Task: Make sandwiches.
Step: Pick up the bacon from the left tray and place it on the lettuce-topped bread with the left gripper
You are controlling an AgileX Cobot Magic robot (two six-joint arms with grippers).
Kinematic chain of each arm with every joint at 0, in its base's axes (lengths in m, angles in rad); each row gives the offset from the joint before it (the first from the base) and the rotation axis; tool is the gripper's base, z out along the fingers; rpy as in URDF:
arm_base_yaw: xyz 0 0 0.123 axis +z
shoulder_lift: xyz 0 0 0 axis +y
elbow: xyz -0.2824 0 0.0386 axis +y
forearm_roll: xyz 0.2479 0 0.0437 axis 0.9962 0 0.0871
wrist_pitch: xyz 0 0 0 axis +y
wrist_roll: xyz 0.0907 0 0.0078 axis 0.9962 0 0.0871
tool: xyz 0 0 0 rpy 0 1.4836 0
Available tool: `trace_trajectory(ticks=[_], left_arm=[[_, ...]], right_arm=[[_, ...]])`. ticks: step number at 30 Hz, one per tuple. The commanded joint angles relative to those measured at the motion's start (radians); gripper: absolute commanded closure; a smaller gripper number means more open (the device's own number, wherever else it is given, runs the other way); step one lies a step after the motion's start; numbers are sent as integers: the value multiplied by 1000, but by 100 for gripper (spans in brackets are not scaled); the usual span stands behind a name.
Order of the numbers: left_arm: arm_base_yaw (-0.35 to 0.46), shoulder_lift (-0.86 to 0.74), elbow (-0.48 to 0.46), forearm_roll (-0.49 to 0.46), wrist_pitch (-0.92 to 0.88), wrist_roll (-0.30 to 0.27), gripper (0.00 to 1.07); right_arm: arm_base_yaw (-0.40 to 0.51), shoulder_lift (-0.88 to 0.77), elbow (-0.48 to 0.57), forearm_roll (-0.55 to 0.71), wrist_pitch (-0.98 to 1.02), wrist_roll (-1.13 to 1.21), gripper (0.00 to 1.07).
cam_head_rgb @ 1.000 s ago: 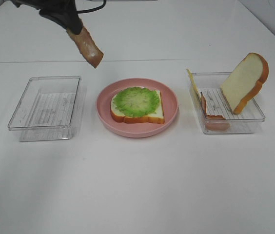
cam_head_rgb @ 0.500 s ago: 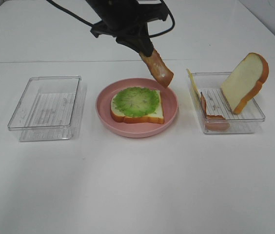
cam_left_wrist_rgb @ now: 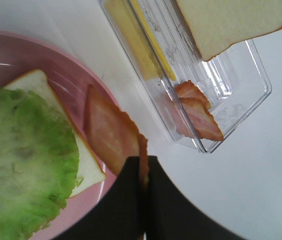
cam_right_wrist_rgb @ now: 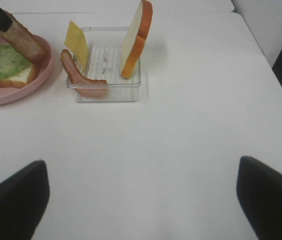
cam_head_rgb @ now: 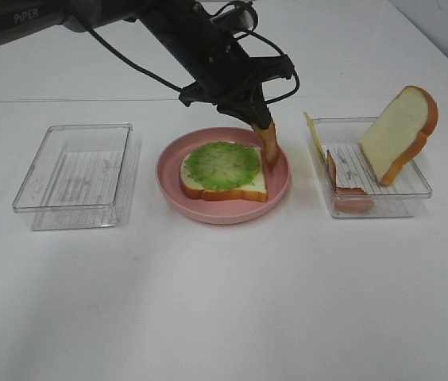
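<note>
The left jaws are clamped on the upper end of a bacon strip point(cam_head_rgb: 269, 144), which hangs steeply over the far right part of the pink plate point(cam_head_rgb: 208, 216). Its lower end seems to touch the plate just beside the bread slice point(cam_head_rgb: 256, 185), not on the lettuce leaf point(cam_head_rgb: 222, 165) that covers that slice. The strip is judged to need shifting toward the plate's middle before it is let go, then tipping down so that it is laid flat across the lettuce rather than dropped on end. The lettuce should not be dragged as this is done. The right jaws are held wide apart over the bare desk point(cam_head_rgb: 224, 317), well away from the plate. In the clear tray point(cam_head_rgb: 419, 189) right of the plate, a second bacon strip point(cam_head_rgb: 351, 196), the cheese square point(cam_head_rgb: 313, 135) and the other bread slice point(cam_head_rgb: 399, 131) are waiting.
</note>
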Motion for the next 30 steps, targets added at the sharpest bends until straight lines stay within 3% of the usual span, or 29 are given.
trace_trajectory(ticks=[1, 9, 18, 30], left_arm=[[-6, 14, -6, -7, -5, 11, 107], [-3, 32, -6, 119, 22, 10, 107], [-3, 27, -6, 349, 48, -15, 107], [-3, 43, -6, 404, 60, -15, 107]], right_arm=[[1, -13, 3, -6, -6, 7, 13], [1, -13, 3, -6, -6, 7, 13], [1, -13, 3, -6, -6, 7, 13], [1, -13, 3, -6, -6, 7, 13]])
